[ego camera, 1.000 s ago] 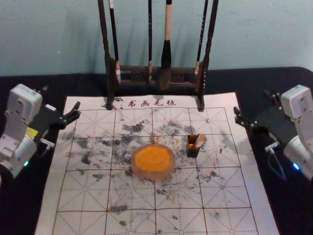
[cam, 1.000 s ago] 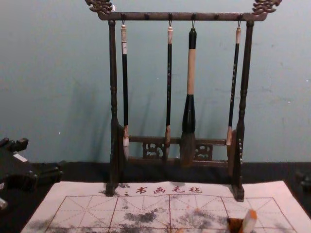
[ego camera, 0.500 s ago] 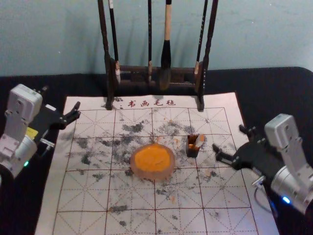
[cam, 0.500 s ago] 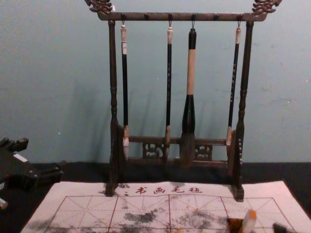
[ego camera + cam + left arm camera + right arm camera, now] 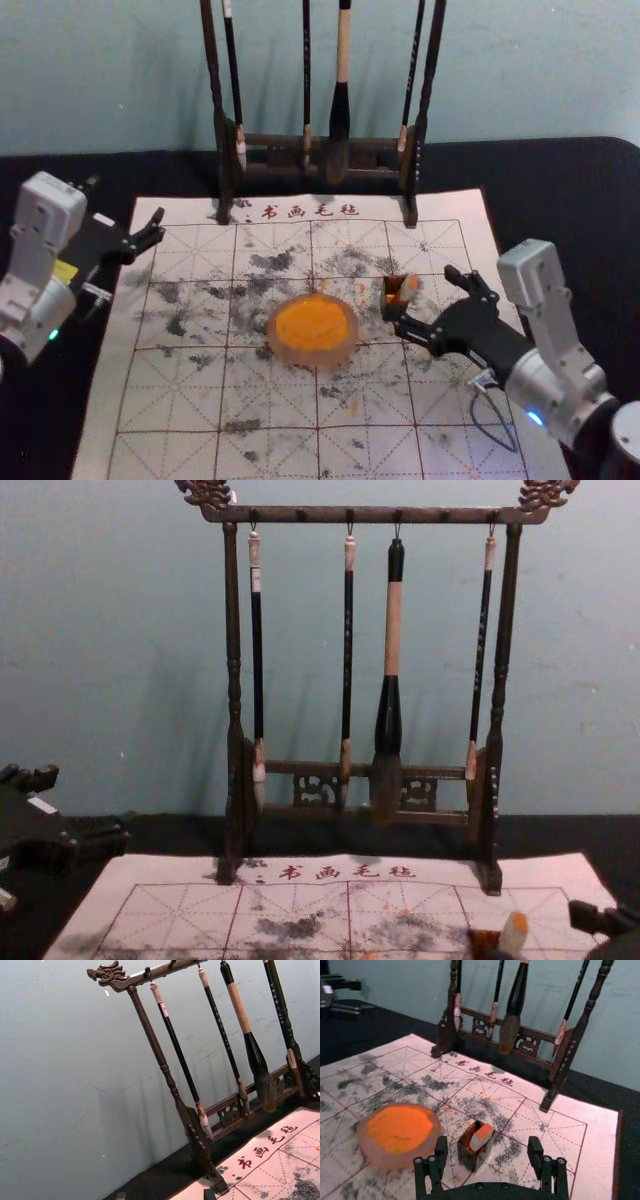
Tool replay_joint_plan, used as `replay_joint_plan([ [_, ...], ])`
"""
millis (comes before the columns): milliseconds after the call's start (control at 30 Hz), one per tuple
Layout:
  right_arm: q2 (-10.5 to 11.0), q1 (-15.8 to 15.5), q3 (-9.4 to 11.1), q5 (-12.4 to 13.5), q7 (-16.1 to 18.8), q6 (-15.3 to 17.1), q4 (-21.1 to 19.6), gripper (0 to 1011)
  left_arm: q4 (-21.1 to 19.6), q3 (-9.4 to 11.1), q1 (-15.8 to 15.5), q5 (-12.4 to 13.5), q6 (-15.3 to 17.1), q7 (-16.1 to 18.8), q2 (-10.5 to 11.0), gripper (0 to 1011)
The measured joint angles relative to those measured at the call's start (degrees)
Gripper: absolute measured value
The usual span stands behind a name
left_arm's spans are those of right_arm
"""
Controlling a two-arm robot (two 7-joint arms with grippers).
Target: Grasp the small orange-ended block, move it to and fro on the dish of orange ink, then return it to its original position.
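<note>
Right pincer (image 5: 424, 298) moved nearer block (image 5: 409, 288), open, room either side, left pincer (image 5: 125, 198) open by mat edge (image 5: 115, 330)

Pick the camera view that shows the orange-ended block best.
The right wrist view: the block is large there, leaning in its dark holder, orange end up. The head view shows it small, from above; the chest view catches its upper part, near the bottom edge.

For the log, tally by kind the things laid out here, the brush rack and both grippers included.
Hanging brushes: 4
Brush rack: 1
Dish of orange ink: 1
Dark holder: 1
Orange-ended block, in the holder: 1
Grid sheet: 1
Grippers: 2 (right gripper beside the holder, left gripper near the sheet's far left corner)
Total: 11
</note>
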Motion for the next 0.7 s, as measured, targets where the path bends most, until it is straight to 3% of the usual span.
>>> replay_joint_plan([
  [100,-2.3,0.7,0.3,-0.1,-1.2,2.2,0.5,1000,0.0,0.0,0.0,0.0,0.0,0.0,0.0,1001],
  [367,-5.7,1.7,1.2,0.3,-1.9,4.8,1.6,1000,0.0,0.0,0.0,0.0,0.0,0.0,0.0,1001],
  [700,-7.4,2.1,1.8,0.2,-1.6,6.1,2.2,1000,0.0,0.0,0.0,0.0,0.0,0.0,0.0,1001],
])
